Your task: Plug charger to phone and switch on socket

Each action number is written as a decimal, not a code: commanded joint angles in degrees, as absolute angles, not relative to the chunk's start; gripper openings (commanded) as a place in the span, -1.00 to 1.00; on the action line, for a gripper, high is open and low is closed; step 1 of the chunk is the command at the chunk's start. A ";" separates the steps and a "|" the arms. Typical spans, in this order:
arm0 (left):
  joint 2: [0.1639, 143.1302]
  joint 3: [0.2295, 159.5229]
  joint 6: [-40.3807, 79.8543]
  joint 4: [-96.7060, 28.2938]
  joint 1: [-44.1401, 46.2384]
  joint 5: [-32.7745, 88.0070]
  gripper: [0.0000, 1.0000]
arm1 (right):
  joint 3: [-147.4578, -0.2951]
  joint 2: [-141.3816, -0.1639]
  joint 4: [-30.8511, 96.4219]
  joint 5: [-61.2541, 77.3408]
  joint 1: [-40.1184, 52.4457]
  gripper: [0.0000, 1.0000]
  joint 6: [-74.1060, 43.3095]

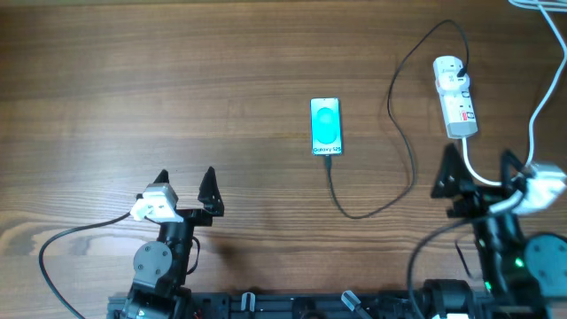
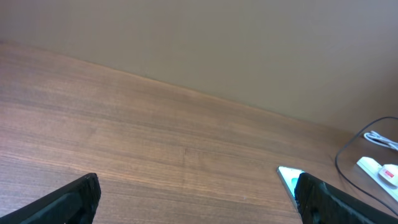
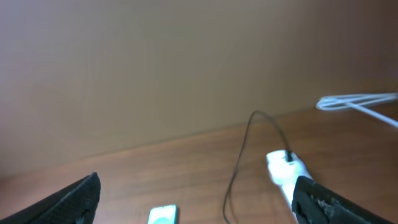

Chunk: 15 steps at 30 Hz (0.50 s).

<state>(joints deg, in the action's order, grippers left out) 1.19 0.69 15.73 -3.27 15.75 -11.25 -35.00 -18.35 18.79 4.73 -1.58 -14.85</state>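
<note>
The phone [image 1: 325, 126] lies flat mid-table, teal screen up. The thin black charger cable [image 1: 403, 133] runs from a black plug in the white socket strip [image 1: 454, 96] at the right, loops down and reaches the phone's near edge, where its tip [image 1: 328, 159] sits. My left gripper [image 1: 186, 183] is open and empty near the front left. My right gripper [image 1: 478, 173] is open and empty in front of the socket. The left wrist view shows a corner of the phone [image 2: 288, 177]; the right wrist view shows the phone [image 3: 163, 215], the cable [image 3: 239, 163] and the socket [image 3: 283, 169].
The socket's thick white cord [image 1: 536, 115] curves along the right edge toward the back. My arms' own black cables [image 1: 66, 244] lie near the front edge. The table is bare brown wood [image 1: 159, 89].
</note>
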 commanded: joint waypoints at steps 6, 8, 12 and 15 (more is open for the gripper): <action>1.15 0.32 15.00 -3.18 15.92 -10.96 1.00 | -15.33 -13.61 -0.89 9.93 -1.30 0.99 -19.86; 1.15 0.32 15.00 -3.18 15.92 -10.96 1.00 | -12.43 -9.13 -0.84 9.02 -1.30 0.99 -19.92; 1.15 0.32 15.00 -3.18 15.92 -10.96 1.00 | -7.94 -2.00 -0.89 6.87 -1.30 0.99 -19.90; 1.15 0.32 15.00 -3.18 15.92 -10.96 1.00 | -5.91 -0.19 -1.30 6.74 -1.30 0.99 -19.88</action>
<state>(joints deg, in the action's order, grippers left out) 1.19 0.69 15.73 -3.22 15.75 -11.25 -7.97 -2.13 -0.73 7.97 -1.58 -19.33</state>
